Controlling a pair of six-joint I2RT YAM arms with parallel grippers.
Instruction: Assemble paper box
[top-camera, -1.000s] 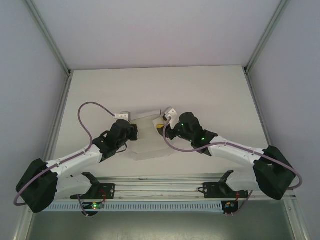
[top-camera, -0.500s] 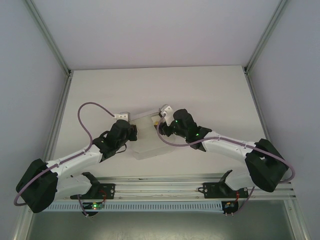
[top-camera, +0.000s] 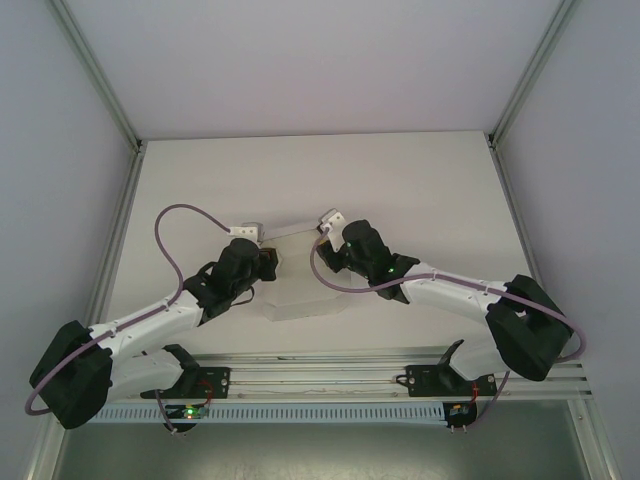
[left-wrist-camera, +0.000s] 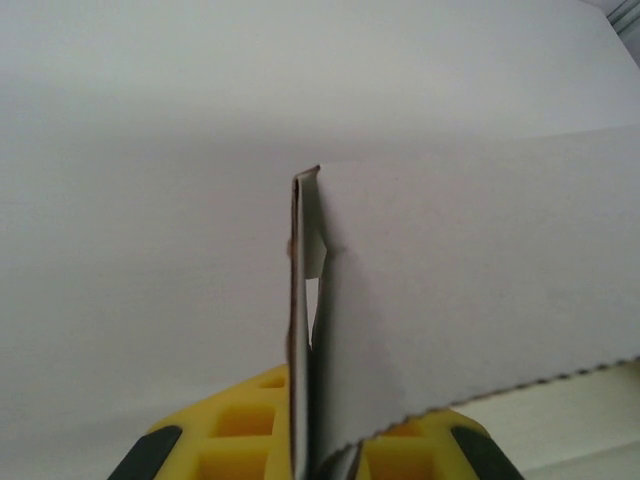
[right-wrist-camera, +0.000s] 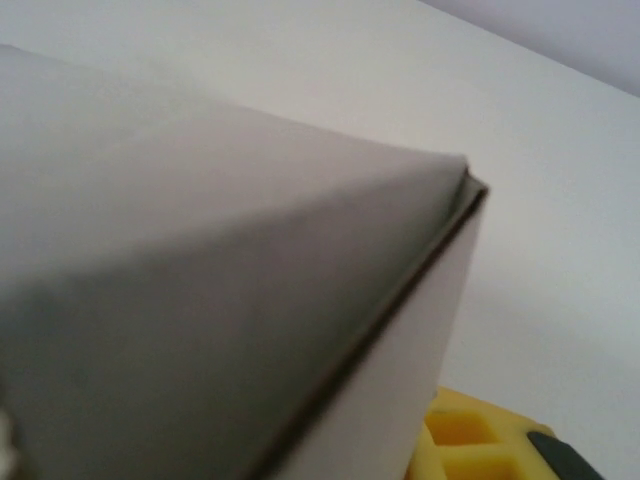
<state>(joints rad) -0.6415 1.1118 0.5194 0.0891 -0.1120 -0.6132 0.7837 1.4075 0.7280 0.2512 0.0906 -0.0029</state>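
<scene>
Seen from above, two black-and-white robot arms reached from the near edge of a pale table (top-camera: 420, 180) toward its middle. The left arm stretched diagonally up and to the right, elbow low, and its hand (top-camera: 268, 262) pointed at the left side of the paper box (top-camera: 300, 290). The right arm reached leftward across the table, and its hand (top-camera: 330, 243) pressed close against the box's far right corner. The white card box lay between the two hands, partly folded, with one panel raised along its far edge.

In the left wrist view, a thin upright edge of the box (left-wrist-camera: 480, 280) ran down between the yellow fingers (left-wrist-camera: 235, 430) of the left hand (left-wrist-camera: 315, 455), which were closed on the card. In the right wrist view, a folded corner of the box (right-wrist-camera: 200, 280) loomed very near, and one yellow finger (right-wrist-camera: 470, 440) peeked out beneath it. The right hand was still parted, and closing.

The far half of the table lay bare up to the back wall. Metal frame posts (top-camera: 110, 215) bordered both sides. A purple cable (top-camera: 165, 225) looped above the left arm.
</scene>
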